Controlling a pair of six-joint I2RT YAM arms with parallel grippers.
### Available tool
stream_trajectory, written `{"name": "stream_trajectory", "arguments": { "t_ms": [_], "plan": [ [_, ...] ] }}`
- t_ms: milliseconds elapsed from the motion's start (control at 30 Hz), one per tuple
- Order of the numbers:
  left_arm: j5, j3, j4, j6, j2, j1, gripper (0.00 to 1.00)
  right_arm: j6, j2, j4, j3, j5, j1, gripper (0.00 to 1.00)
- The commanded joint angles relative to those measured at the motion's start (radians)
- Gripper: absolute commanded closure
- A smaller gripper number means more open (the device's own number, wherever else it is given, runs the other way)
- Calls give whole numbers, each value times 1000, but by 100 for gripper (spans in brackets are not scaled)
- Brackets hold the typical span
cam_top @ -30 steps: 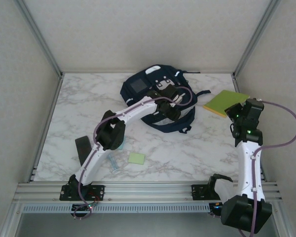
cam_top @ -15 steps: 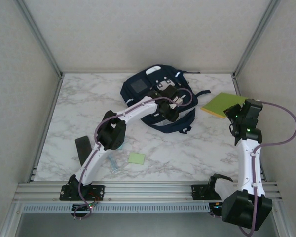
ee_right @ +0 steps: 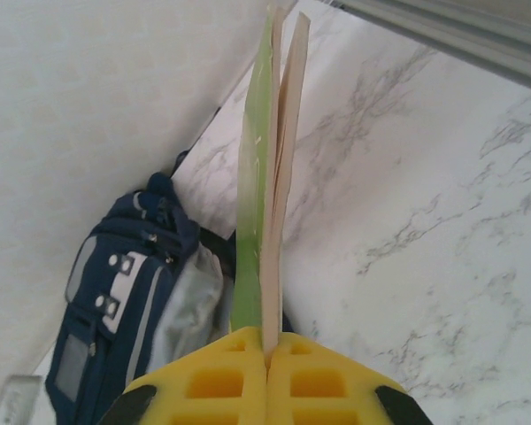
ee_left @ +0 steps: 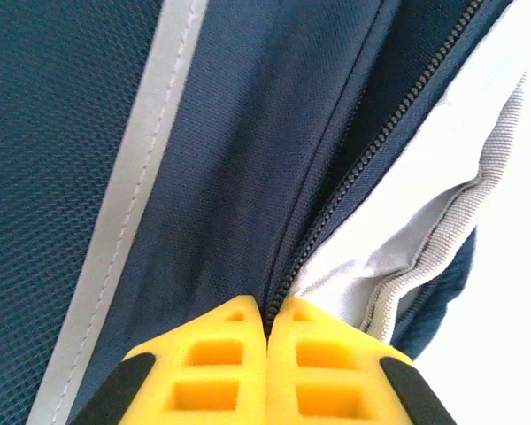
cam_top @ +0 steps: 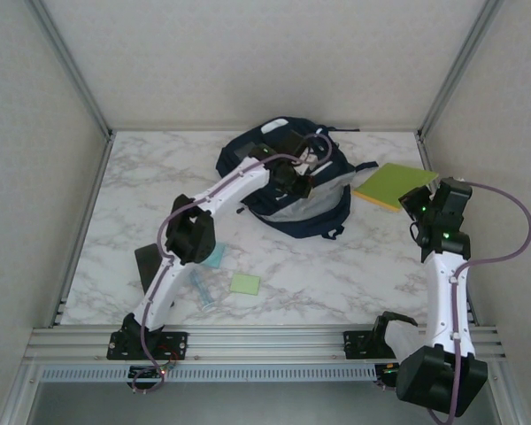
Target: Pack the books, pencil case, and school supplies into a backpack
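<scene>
The navy backpack (cam_top: 274, 150) lies at the back middle of the table. My left gripper (cam_top: 299, 181) is shut on its zipper edge (ee_left: 336, 199), holding the opening up so the grey lining (cam_top: 308, 209) shows. In the left wrist view the yellow fingertips (ee_left: 234, 323) pinch the navy fabric (ee_left: 221, 159) beside the lining (ee_left: 398, 212). My right gripper (cam_top: 422, 205) is shut on the yellow-green book (cam_top: 391, 184), held above the table to the right of the backpack. The book (ee_right: 265, 177) stands edge-on between the jaws of that gripper (ee_right: 267, 341). The black pencil case (cam_top: 148, 266) lies front left.
A light-blue pad (cam_top: 215, 257), a pale-green pad (cam_top: 244, 283) and a translucent stick (cam_top: 203, 292) lie near the front, beside the left arm. Metal frame posts and grey walls close in the table on three sides. The backpack (ee_right: 115, 292) shows left of the book.
My left gripper has shut on the backpack's zipper edge and drawn it up and back, baring the grey lining. The left elbow swung away, uncovering the light-blue pad. The right arm barely moved.
</scene>
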Motion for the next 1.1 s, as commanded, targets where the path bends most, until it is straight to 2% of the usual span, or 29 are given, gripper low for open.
{"name": "stream_trajectory", "arguments": {
  "t_ms": [0, 167, 333, 500, 800, 900, 1067],
  "plan": [
    [-12, 75, 94, -125, -126, 86, 100, 82, -39, 62, -23, -122, -4, 100],
    [-21, 151, 99, -140, -113, 99, 100, 250, -42, 242, -113, -219, 42, 100],
    [9, 173, 132, -170, -115, 100, 100, 348, 44, 454, -169, -111, 232, 100],
    [13, 178, 137, -177, -122, 99, 100, 415, 273, 754, -161, -12, 401, 100],
    [36, 175, 145, -209, -123, 97, 100, 435, 683, 1121, -54, 142, 588, 100],
    [41, 167, 152, -214, -127, 92, 100, 451, 790, 1132, -23, 203, 631, 100],
    [50, 117, 184, -229, -140, 76, 100, 577, 963, 1159, 15, 317, 703, 100]
  ]
}}
